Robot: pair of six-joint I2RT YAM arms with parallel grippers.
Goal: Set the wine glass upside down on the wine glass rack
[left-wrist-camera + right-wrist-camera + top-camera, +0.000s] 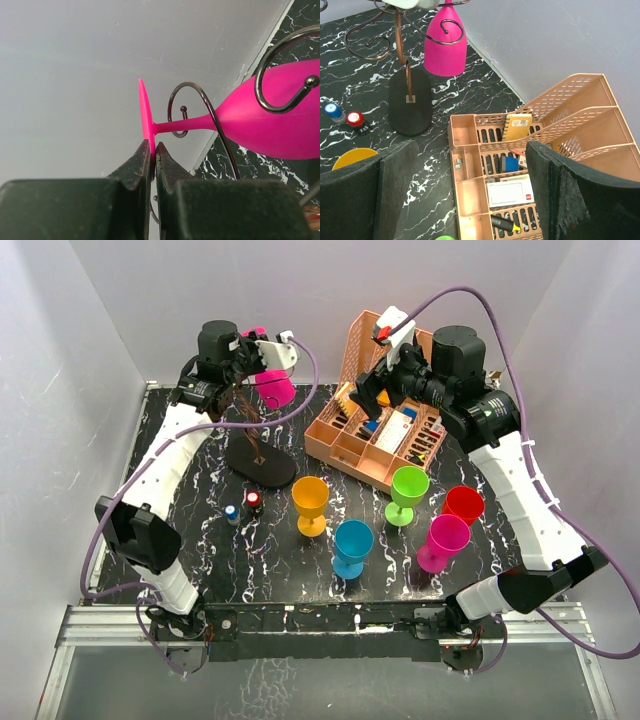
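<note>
A pink wine glass [273, 388] hangs upside down among the curled arms of the dark wire rack [258, 462]. In the left wrist view its stem lies inside a wire spiral [192, 110] and its bowl [272, 120] points away. My left gripper [154, 150] is shut on the rim of the glass's foot [145, 117]. It also shows in the top view [250, 350]. My right gripper [470, 190] is open and empty above the peach organiser [485, 165]. The right wrist view shows the glass [445, 45] and the rack's oval base [410, 102].
Several other glasses stand on the black marbled table: orange [310, 502], blue [352, 545], green [408, 490], red [463, 505] and magenta [443, 540]. Two small bottles [243, 506] stand near the rack base. The peach organiser [385, 405] holds stationery. White walls enclose the table.
</note>
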